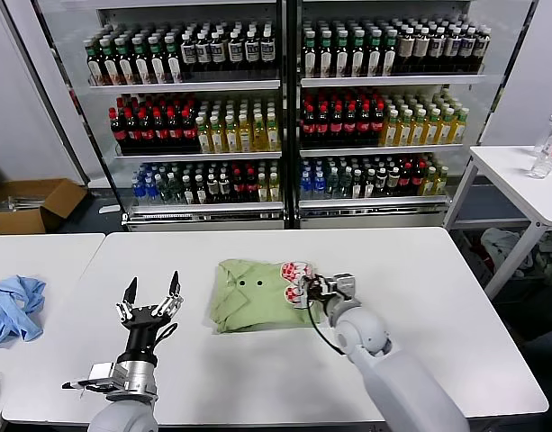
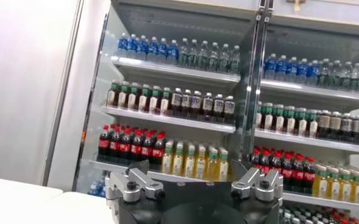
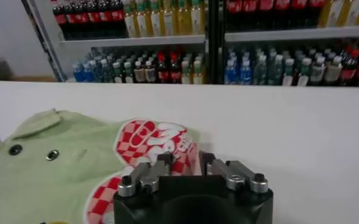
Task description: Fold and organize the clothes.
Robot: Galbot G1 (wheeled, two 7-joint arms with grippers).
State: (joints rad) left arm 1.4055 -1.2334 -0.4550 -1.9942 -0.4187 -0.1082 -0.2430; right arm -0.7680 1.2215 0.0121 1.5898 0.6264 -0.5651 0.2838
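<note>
The soft sage-green shirt (image 1: 257,295) lies folded into a rumpled rectangle mid-table, the right gripper (image 1: 310,290) pinched shut on its red-and-white patch edge, seemingly finishing a fold, while the left gripper (image 1: 152,295), well left of the shirt, points level toward the shelves, fingers spread.

One green shirt (image 1: 254,295), one blue garment (image 1: 13,309), two claws, left (image 1: 151,300), right (image 1: 310,290), three tables (image 1: 438,297).
</note>
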